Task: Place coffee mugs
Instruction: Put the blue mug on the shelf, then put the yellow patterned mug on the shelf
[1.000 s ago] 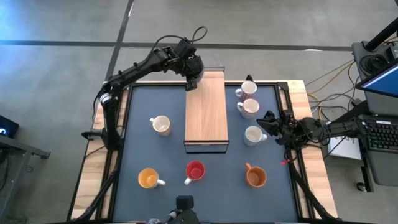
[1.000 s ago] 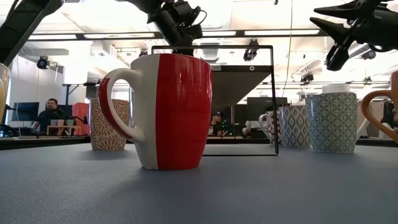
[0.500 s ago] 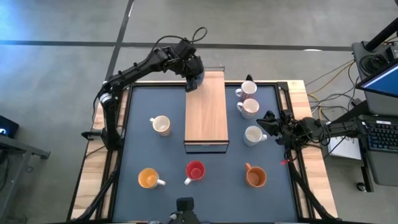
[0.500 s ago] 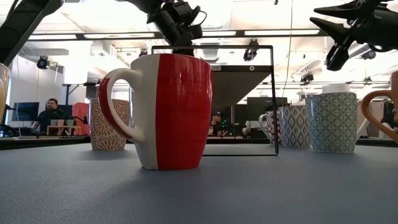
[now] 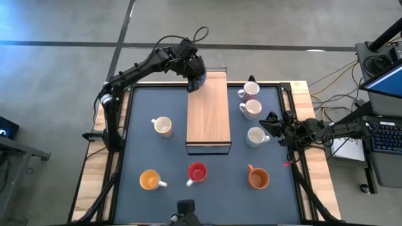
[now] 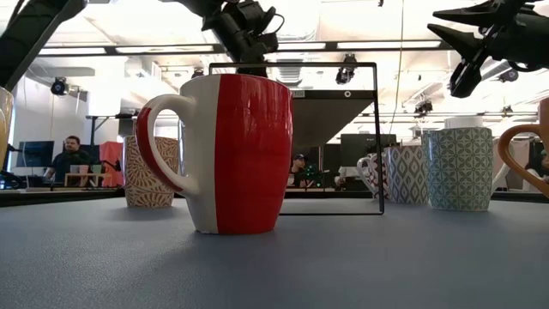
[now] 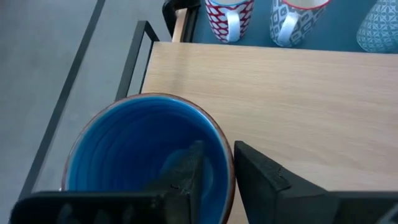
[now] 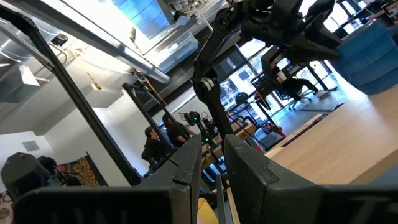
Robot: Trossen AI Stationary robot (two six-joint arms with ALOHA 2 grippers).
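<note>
Nothing has visibly shifted since earlier. High view: left end effector (image 5: 196,80) over the wooden board's (image 5: 209,116) far corner; seven mugs visible around that board on the bench (image 5: 138,138). Left wrist view shows the glazed blue mug (image 7: 146,152), fingers (image 7: 186,171) straddling its rim, loosened. Right end effector (image 5: 271,120) idles beside the board, grip state unclear.

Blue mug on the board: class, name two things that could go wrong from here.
1. The blue mug stands at the board's corner; a nudge could tip it off.
2. The left hand straddles its rim, one finger inside, so lifting crookedly might drag the mug.
</note>
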